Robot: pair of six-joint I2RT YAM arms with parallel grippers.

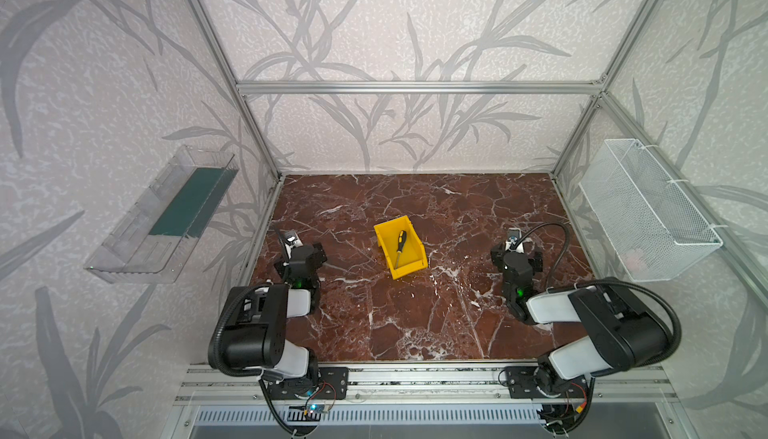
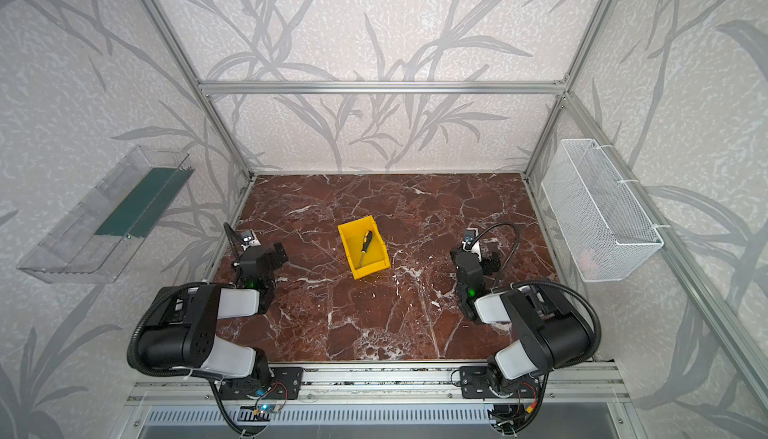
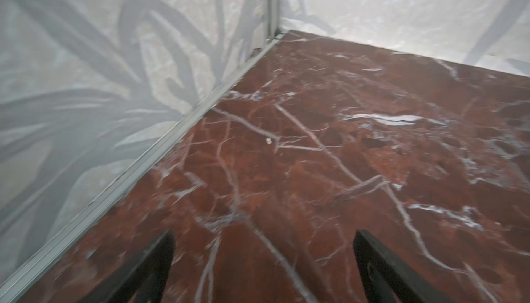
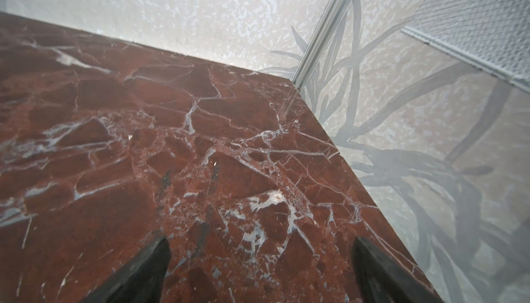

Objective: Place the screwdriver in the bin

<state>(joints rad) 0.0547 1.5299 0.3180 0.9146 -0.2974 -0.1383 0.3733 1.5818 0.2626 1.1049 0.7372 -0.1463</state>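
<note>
A white-veined red marble tabletop (image 1: 415,312) sits within an aluminium frame (image 1: 415,87) and leaf-patterned wallpaper (image 1: 374,21). A clear green-bottomed tray (image 1: 137,245) hangs on the left wall, a white wire-mesh basket (image 1: 648,212) on the right.

1. Left arm (image 1: 257,324): black joint housings, white link shells, and a ribbed black cable (image 1: 212,345) beside them.
2. Right arm (image 1: 602,324): same black-and-white build.
3. Each wrist housing shows a green light (image 1: 519,292).
4. Black base plates (image 1: 338,374) carry thin red and black wires.
5. Left gripper (image 3: 263,234): tapered black fingers (image 3: 149,267).
</note>
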